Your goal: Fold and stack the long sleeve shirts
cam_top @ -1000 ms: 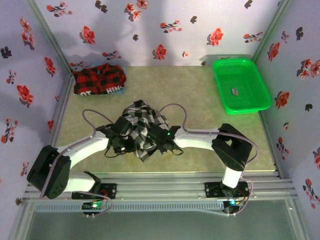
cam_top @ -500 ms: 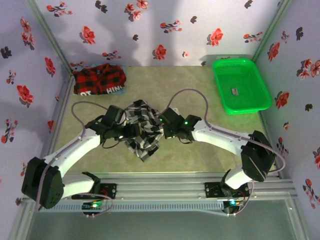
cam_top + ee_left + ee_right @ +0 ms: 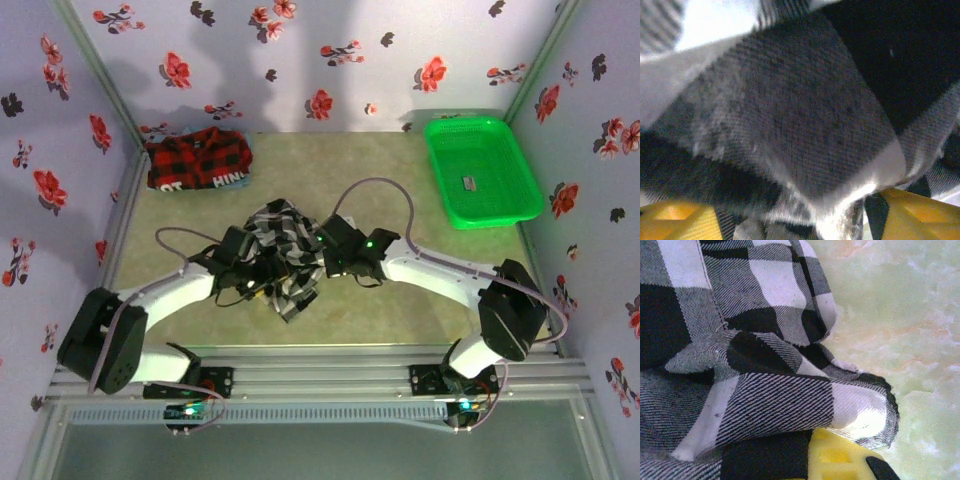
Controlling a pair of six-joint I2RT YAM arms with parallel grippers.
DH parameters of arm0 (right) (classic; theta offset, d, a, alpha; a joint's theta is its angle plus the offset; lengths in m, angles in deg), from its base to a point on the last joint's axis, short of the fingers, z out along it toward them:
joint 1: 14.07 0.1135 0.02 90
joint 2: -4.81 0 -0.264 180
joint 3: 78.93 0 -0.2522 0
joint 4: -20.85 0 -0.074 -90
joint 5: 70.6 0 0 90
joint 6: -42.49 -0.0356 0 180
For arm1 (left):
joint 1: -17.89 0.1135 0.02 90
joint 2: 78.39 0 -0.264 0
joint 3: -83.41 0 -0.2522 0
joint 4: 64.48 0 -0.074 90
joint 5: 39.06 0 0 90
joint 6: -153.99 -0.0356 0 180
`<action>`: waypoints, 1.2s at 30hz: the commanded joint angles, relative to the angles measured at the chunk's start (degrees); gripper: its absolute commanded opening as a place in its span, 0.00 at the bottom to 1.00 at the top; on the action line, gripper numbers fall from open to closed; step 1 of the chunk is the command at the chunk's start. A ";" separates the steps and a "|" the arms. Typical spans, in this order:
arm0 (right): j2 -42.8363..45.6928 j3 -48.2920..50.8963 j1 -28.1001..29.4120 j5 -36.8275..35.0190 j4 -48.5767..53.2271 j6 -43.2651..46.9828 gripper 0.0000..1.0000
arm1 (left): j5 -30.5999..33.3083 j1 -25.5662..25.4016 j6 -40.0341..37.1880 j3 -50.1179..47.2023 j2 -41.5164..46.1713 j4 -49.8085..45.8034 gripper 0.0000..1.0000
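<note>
The black-and-white checked shirt (image 3: 287, 250) lies bunched in the middle of the table. The red-and-black plaid shirt (image 3: 198, 160), with white lettering, lies folded at the back left. My left gripper (image 3: 262, 274) is pushed into the checked shirt's left side. In the left wrist view its yellow fingers (image 3: 675, 220) stand wide apart, open, with checked cloth (image 3: 790, 125) draped loosely between them. My right gripper (image 3: 322, 256) is at the bunch's right side. Its yellow finger (image 3: 840, 455) is shut on a fold of the checked shirt (image 3: 775, 405), which hides the other finger.
A green plastic basket (image 3: 482, 170) stands at the back right. Flowered walls close in the table on three sides. Bare tabletop (image 3: 400, 200) lies between the checked shirt and the basket, and along the near edge.
Both grippers were already at the checked shirt, and the right one rose. The left gripper opened and moved slightly farther in. The right gripper closed fully on the cloth.
</note>
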 commanded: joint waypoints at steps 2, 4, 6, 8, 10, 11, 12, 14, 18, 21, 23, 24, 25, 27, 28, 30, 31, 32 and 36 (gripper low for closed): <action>0.44 -1.93 0.08 0.47 0.13 -1.46 0.02 | 0.75 0.19 3.22 2.34 -2.89 5.28 0.40; 1.36 -2.58 -0.02 -0.07 1.24 -1.17 0.02 | 1.16 1.52 2.14 3.31 -1.92 3.17 0.23; 2.81 -3.90 -0.32 -1.09 3.71 -0.84 0.01 | 1.98 3.61 -0.08 4.84 1.39 -0.78 0.16; 4.81 -5.63 -1.26 -2.39 6.78 -0.40 0.00 | 3.87 5.99 -5.11 8.79 5.71 -7.72 0.14; 6.97 -7.47 -2.54 -4.20 9.41 0.06 0.00 | 5.51 8.29 -10.96 13.70 8.70 -15.07 0.13; 8.29 -8.64 -3.27 -5.42 10.54 0.76 0.00 | 5.99 9.75 -13.91 16.40 9.42 -18.17 0.12; 9.22 -9.80 -4.02 -6.18 11.43 1.57 0.00 | 6.25 10.96 -16.26 18.77 9.87 -20.51 0.12; 11.03 -13.39 -5.92 -9.35 13.39 3.90 0.00 | 7.20 13.52 -21.40 24.85 10.28 -24.90 0.11; 11.40 -23.11 -10.25 -12.48 17.14 9.61 0.00 | 8.50 17.66 -30.02 37.48 10.02 -29.54 0.10; 10.85 -29.49 -14.05 -12.98 18.25 13.11 0.00 | 9.64 20.48 -34.82 47.97 8.38 -32.01 0.10; 10.50 -33.11 -16.22 -12.85 18.31 14.61 0.00 | 10.84 21.95 -37.24 54.85 7.11 -33.01 0.10; 10.21 -34.87 -17.17 -12.31 18.23 15.30 0.00 | 11.40 22.60 -38.05 57.48 6.48 -33.27 0.10; 9.99 -36.45 -17.79 -11.64 18.23 16.08 0.00 | 11.66 23.45 -38.74 60.65 5.75 -33.54 0.10; 9.24 -40.19 -18.45 -9.94 18.44 17.96 0.00 | 11.76 25.16 -39.87 65.85 4.47 -34.07 0.10; 8.98 -41.73 -18.45 -9.21 18.72 18.59 0.00 | 11.42 26.11 -40.00 68.37 4.02 -34.17 0.09; 8.83 -44.57 -18.45 -7.49 19.25 19.33 0.00 | 9.44 28.27 -39.27 72.46 3.86 -33.14 0.09; 8.92 -45.68 -18.46 -6.92 19.51 19.34 0.00 | 8.90 29.03 -39.23 74.56 3.83 -32.64 0.09; 9.27 -46.47 -18.45 -4.43 19.59 19.26 0.00 | 8.56 29.68 -39.61 76.74 3.65 -32.46 0.10; 11.60 -45.19 -18.54 -1.74 17.85 19.33 0.00 | 6.48 30.07 -42.19 81.62 3.01 -31.42 0.10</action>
